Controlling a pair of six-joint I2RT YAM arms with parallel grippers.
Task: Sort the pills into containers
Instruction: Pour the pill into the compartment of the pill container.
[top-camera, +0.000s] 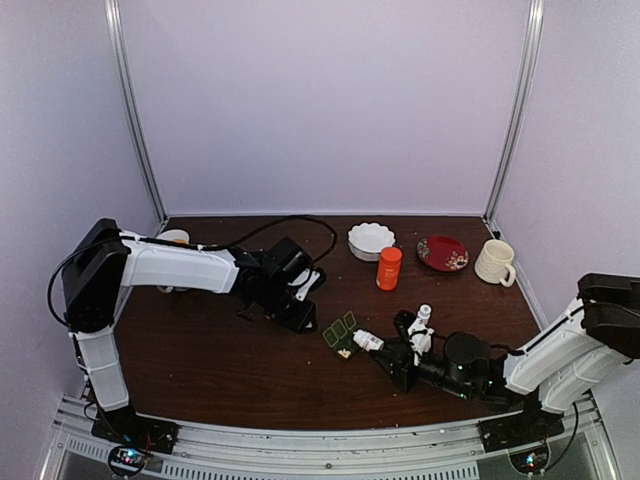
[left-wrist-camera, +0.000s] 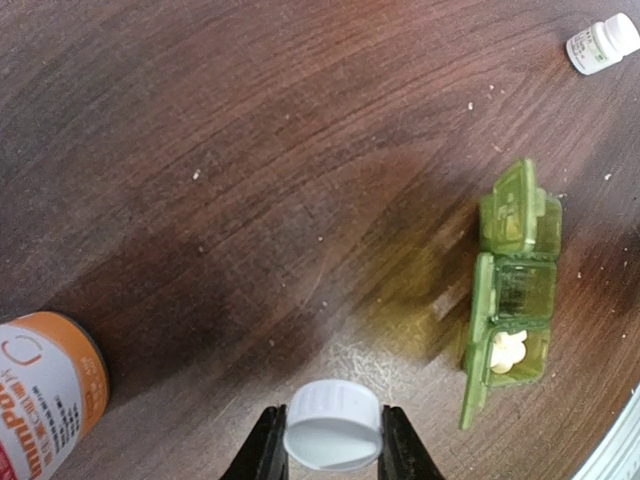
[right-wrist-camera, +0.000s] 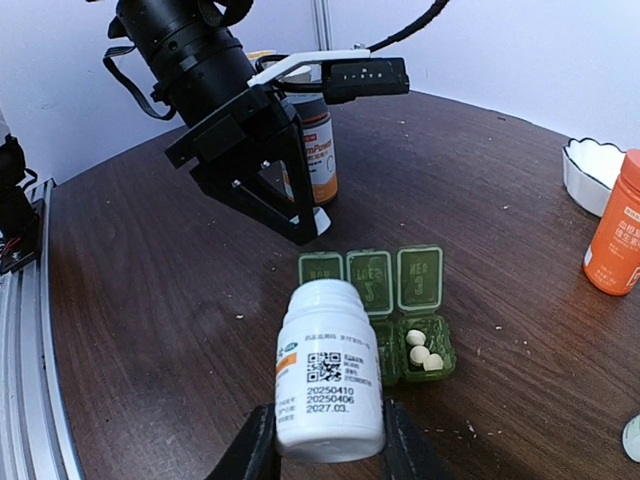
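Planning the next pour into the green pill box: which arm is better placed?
Right. The right gripper holds the white bottle just in front of the open pill box, where one cell has pills. The left gripper holds only a white cap, off to the side.

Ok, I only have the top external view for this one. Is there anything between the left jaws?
Observer: Yes. The left wrist view shows the left jaws closed on a white cap, held just above the tabletop.
Operator: And the right arm? From above I only see something pale at its tip.
Observer: In the right wrist view the right jaws grip a white bottle with a QR-code label.
Operator: Are any pills in the green box? It's too small for me to tell.
Observer: Three whitish pills lie in one end cell of the green pill box.
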